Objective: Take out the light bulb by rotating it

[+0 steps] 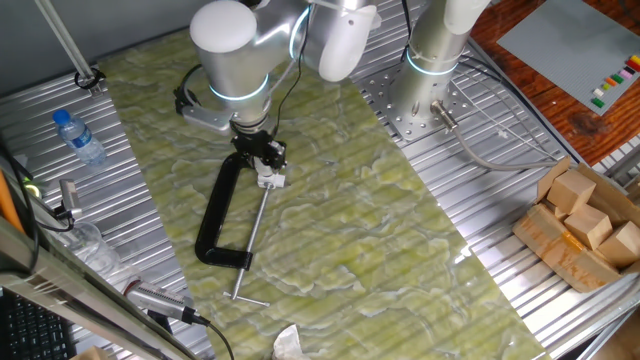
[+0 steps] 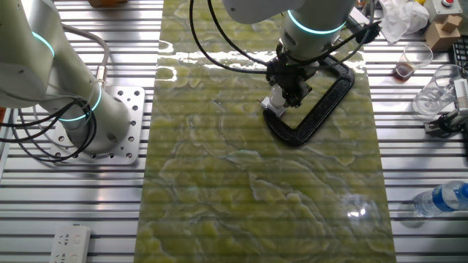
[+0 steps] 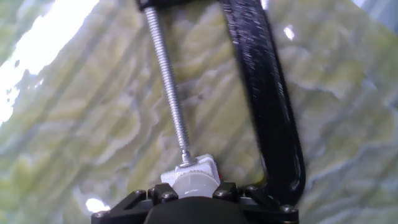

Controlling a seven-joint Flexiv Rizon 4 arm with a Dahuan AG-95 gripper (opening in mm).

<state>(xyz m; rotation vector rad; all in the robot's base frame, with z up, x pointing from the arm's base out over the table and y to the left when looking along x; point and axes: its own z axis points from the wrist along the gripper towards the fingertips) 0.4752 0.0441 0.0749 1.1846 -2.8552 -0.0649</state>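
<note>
C-clamp (image 1: 215, 215) frame and screw (image 3: 169, 87) flank bulb (image 3: 191, 185); mat elsewhere open.

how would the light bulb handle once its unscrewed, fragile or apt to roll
The light bulb looks round and smooth, so it would probably roll if set on the mat. Its frosted shell looks thin, likely fragile under a hard squeeze. The gripper sits right over it.

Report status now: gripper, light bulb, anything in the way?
Gripper down at light bulb, grip unconfirmed. Bulb in white socket, held by black C-clamp. Nothing blocking.
</note>
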